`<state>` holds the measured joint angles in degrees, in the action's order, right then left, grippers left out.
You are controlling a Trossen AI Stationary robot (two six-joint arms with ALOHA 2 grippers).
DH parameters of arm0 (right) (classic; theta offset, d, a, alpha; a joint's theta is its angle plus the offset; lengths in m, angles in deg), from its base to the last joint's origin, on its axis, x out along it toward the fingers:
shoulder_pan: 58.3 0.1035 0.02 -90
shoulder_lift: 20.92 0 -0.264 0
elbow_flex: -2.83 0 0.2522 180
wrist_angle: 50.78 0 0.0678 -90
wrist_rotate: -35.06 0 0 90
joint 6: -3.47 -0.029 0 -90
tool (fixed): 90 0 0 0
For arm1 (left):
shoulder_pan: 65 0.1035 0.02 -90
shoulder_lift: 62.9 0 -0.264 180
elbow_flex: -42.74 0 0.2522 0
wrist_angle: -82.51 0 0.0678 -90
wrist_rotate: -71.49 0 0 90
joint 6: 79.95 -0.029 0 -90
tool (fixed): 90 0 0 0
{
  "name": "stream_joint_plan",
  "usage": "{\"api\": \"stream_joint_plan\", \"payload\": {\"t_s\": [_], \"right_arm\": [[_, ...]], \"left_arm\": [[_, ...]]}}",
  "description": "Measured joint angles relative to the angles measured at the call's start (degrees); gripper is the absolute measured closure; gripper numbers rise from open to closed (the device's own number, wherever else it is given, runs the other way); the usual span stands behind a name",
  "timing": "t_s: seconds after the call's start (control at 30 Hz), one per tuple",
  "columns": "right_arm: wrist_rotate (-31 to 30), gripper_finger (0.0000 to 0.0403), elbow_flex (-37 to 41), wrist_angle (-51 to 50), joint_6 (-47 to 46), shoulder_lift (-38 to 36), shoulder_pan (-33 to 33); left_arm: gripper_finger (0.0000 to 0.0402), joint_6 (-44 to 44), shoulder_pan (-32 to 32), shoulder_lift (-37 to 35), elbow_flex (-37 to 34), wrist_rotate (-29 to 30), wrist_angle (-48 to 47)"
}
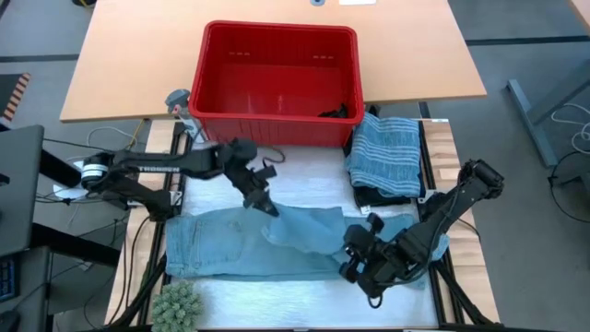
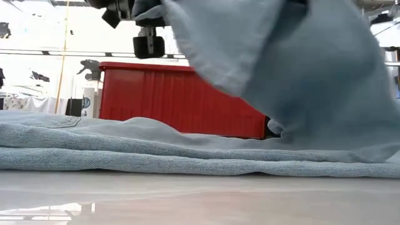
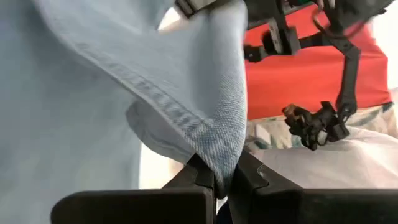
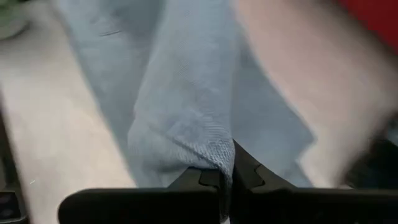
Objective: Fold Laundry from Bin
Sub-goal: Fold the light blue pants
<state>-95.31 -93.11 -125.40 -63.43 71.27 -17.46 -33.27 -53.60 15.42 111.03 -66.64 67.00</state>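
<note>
I am seeing the left gripper [image 1: 267, 207] sitting just left of the frame's centre in the high view, its fingers [image 3: 199, 177] pinched tight on an edge of the light blue garment [image 1: 249, 242]. The right gripper [image 1: 355, 242] is sitting in the lower right of that view, also clamped narrow on a fold of the same cloth, as the right wrist view shows with the fabric bunching between its fingers [image 4: 245, 171].

The garment is lying spread across the pale surface [image 1: 304, 171] along the lower middle of the frame, with its right half being held up off the surface between the 2 grippers; in the low view that raised part is hanging across the upper right, in front of the flat part.

The red bin [image 1: 278, 81] is standing at the top centre of the high view, on the tan tabletop behind, with a scrap of dark cloth [image 1: 339, 112] showing in its lower right corner. Just right of the bin, a folded grey-blue striped piece [image 1: 385, 152] is lying on top of a dark folded piece [image 1: 383, 196].

A green spiky ball [image 1: 175, 306] is sitting at the lower left edge.
</note>
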Motion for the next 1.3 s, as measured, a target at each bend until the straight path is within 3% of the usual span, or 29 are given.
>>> {"api": "stream_joint_plan", "payload": {"t_s": [0.13, 0.3, 0.53, 0.63, 0.77, 0.9, 1.1, 1.2, 1.3], "right_arm": [[4.0, 0.0378, 0.0, 8.2, 8.9, 2.5, -2.9], [5.3, 0.0378, 0.0, 11.0, 11.9, 6.6, -5.8], [12.3, 0.0378, 0.0, 15.1, 16.5, 12.3, -8.1], [13.3, 0.0378, 0.0, 18.5, 18.3, 14.0, -8.6], [13.4, 0.0374, 0.0, 21.4, 19.5, 16.0, -9.2], [14.3, 0.0323, 0.0, 19.9, 20.7, 16.6, -9.8], [14.3, 0.0221, -0.6, 15.4, 22.4, 13.1, -9.7], [13.3, 0.0173, -0.7, 11.7, 22.8, 10.9, -9.1], [8.6, 0.0143, -0.4, 6.5, 20.8, 10.3, -8.2]], "left_arm": [[0.0401, -4.2, 3.9, -0.4, 2.8, -3.4, -9.7], [0.0401, -8.3, 4.6, 1.8, 3.2, -6.4, -17.9], [0.0401, -3.2, 4.3, 5.3, 3.2, -18.2, -28.1], [0.0401, -3.8, 4.6, 5.3, 3.2, -18.1, -28.3], [0.04, -10.7, 6.1, 5.3, 3.2, -11.6, -29.7], [0.0381, -17.2, 6.1, 5.3, 3.2, -4.0, -32.1], [0.0332, -20.7, 6.3, 5.3, 3.2, -2.3, -38.6], [0.0315, -22.5, 6.7, 5.3, 3.2, -3.1, -41.6], [0.0304, -23.6, 6.9, 5.0, 3.2, -9.4, -41.7]]}}
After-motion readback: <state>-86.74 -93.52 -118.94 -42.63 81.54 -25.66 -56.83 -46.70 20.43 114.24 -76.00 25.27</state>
